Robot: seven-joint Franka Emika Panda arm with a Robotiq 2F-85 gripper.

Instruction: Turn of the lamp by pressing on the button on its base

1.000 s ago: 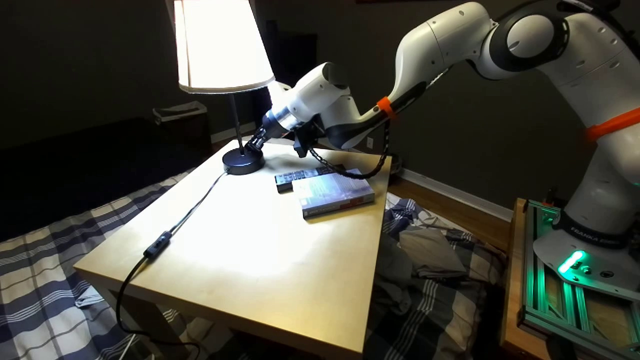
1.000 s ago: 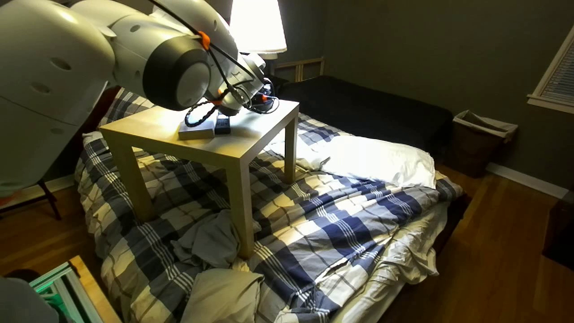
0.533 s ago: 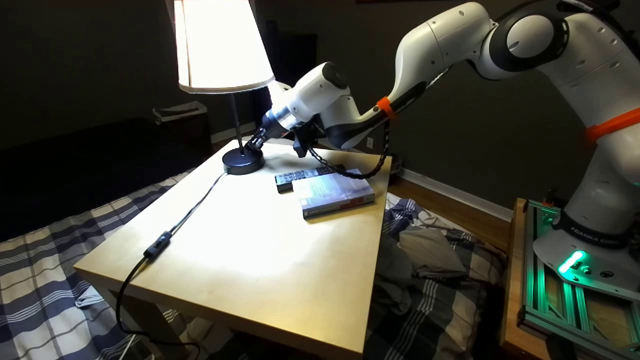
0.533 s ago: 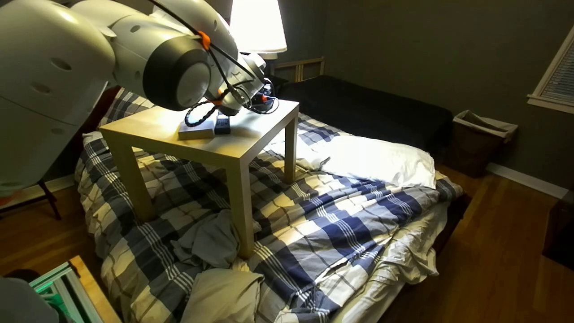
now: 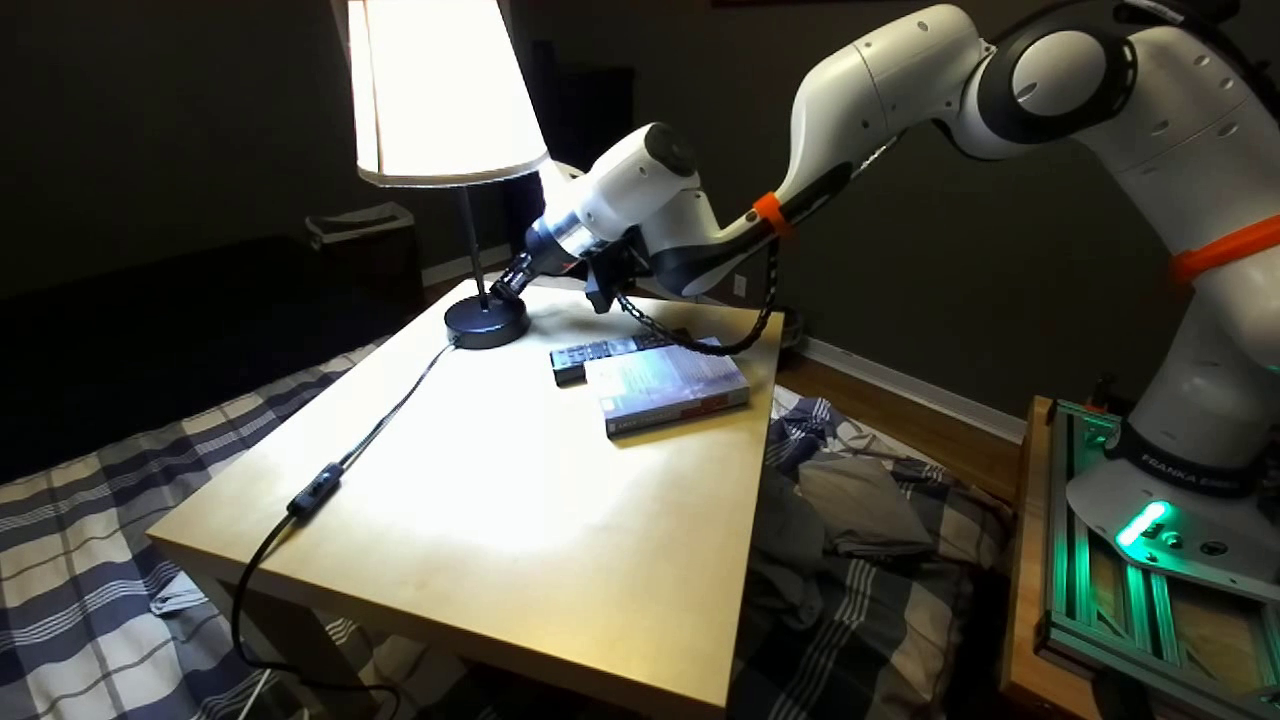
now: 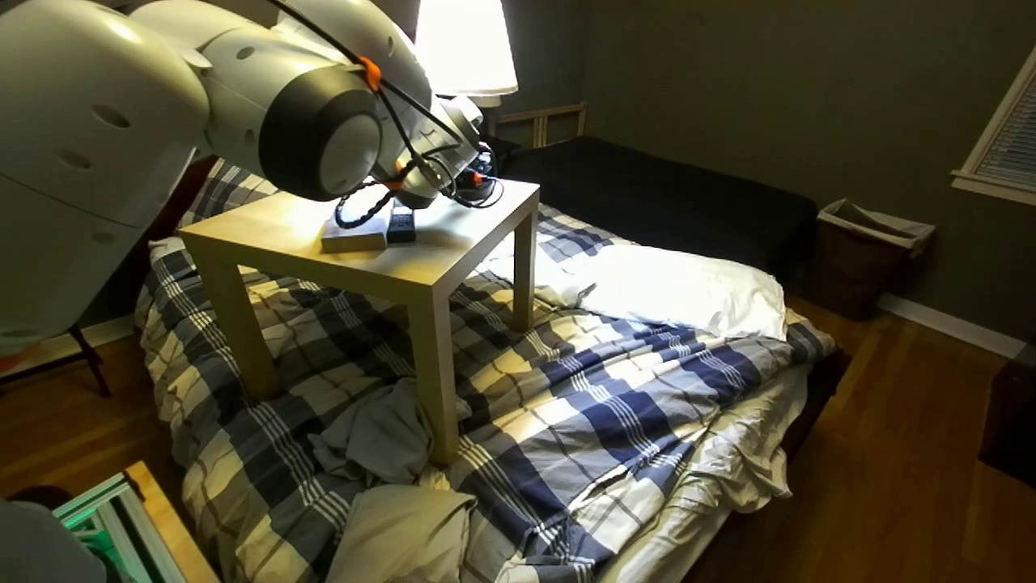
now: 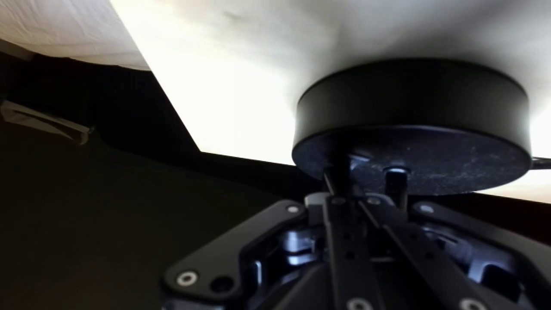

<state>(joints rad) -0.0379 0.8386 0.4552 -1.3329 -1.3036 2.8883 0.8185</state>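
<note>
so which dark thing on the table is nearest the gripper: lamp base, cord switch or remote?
The round lamp base: the gripper is right at its top face, while the cord switch and remote lie well away from the gripper.

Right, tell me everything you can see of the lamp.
The lamp is lit and stands upright on the table. Its pale, tapered, fabric-like shade widens downward, edged darker along the bottom; its top is out of frame. A slim dark stem drops to a squat, round, smooth-looking black base. From there a dark cord runs across the table, through an inline block that looks like a switch, and over the edge. The pincer is at the base's top, beside the stem; contact is unclear.
</note>
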